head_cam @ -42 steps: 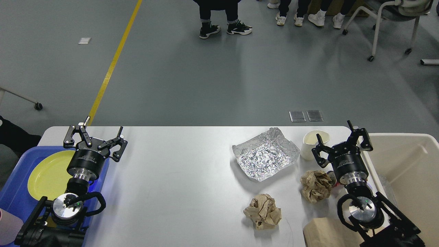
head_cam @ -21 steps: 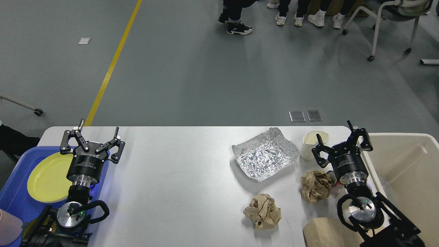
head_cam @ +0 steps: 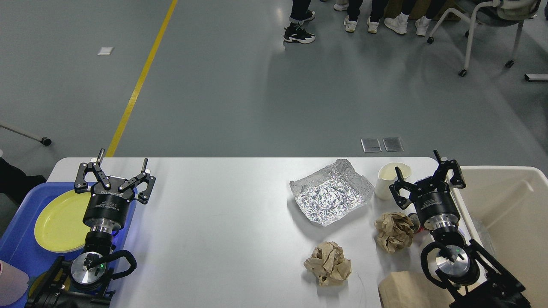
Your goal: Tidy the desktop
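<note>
The white desktop [head_cam: 222, 222] carries a crumpled foil tray [head_cam: 329, 196], a white paper cup [head_cam: 390, 177], two crumpled brown paper balls [head_cam: 329, 263] [head_cam: 393, 231] and a flat brown paper bag [head_cam: 404, 291] at the front edge. My left gripper [head_cam: 123, 164] stands open and empty over the desktop's far left corner, beside the blue tray. My right gripper [head_cam: 417, 164] is open and empty just right of the cup, near the beige bin.
A blue tray [head_cam: 21, 239] at the left holds a yellow plate [head_cam: 58, 220]. A beige bin [head_cam: 509, 214] stands off the right end. People's feet and a wheeled chair [head_cam: 488, 25] are on the floor beyond the table.
My left gripper moved slightly left and toward me, then settled. The right arm stayed still. A person walking behind the table moved to the right.
</note>
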